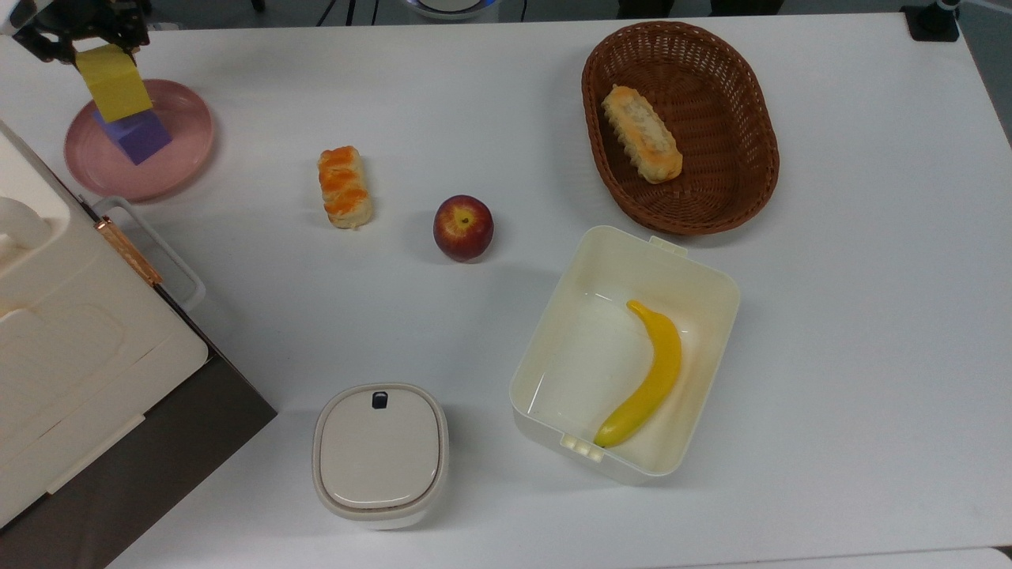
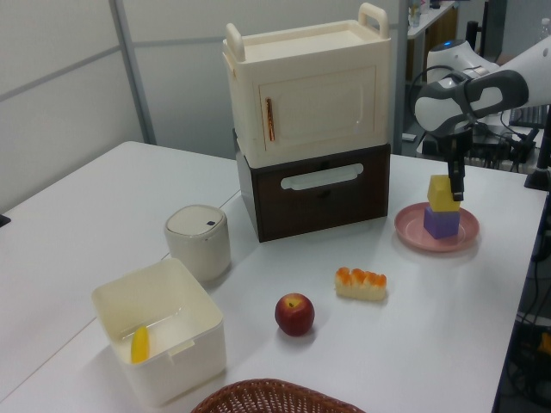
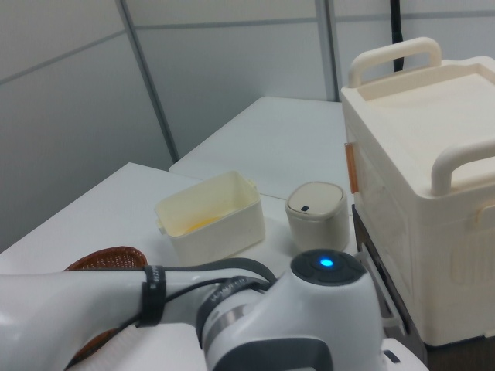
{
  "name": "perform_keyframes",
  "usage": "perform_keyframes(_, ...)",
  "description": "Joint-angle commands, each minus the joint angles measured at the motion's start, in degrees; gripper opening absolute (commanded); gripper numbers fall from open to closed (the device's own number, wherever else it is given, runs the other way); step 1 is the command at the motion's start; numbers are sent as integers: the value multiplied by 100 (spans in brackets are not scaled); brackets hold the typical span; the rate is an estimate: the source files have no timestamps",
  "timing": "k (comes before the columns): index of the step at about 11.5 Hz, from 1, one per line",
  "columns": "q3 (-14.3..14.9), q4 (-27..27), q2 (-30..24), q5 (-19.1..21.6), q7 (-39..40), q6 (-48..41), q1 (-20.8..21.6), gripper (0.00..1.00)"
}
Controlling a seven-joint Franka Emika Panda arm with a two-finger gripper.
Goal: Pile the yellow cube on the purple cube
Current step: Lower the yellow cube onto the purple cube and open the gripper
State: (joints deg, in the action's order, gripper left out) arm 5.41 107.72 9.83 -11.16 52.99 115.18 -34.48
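The matte, sharp-edged yellow cube (image 2: 442, 194) was pinched in the gripper (image 2: 456, 191) directly over the violet purple cube (image 2: 441, 222), which sat on the round pink plate (image 2: 413, 231). The left view showed the yellow block tilted and close above the purple one; whether they touched was unclear. The top view had the yellow cube (image 1: 114, 81) overlapping the purple cube (image 1: 137, 134), the gripper (image 1: 93, 41) at the plate's (image 1: 182, 142) far edge. The arm reached down from above.
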Motion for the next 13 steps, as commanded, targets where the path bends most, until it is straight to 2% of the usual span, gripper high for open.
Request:
perform_keyframes(1, -4, -488, 404, -114, 396, -101, -77, 66)
perform_keyframes(2, -4, -489, 440, -141, 396, -101, -77, 74)
perform_keyframes(3, -4, -489, 484, -150, 396, -101, -77, 98)
perform_keyframes(6, -4, -524, 450, -167, 361, -110, -77, 100)
perform_keyframes(10, -179, -1016, 99, -62, -155, -732, 2, 100)
perform_keyframes(12, -705, -1060, -51, 43, -1136, -883, 3, 100)
perform_keyframes(13, -1073, -1060, -121, 113, -1681, -909, 3, 100)
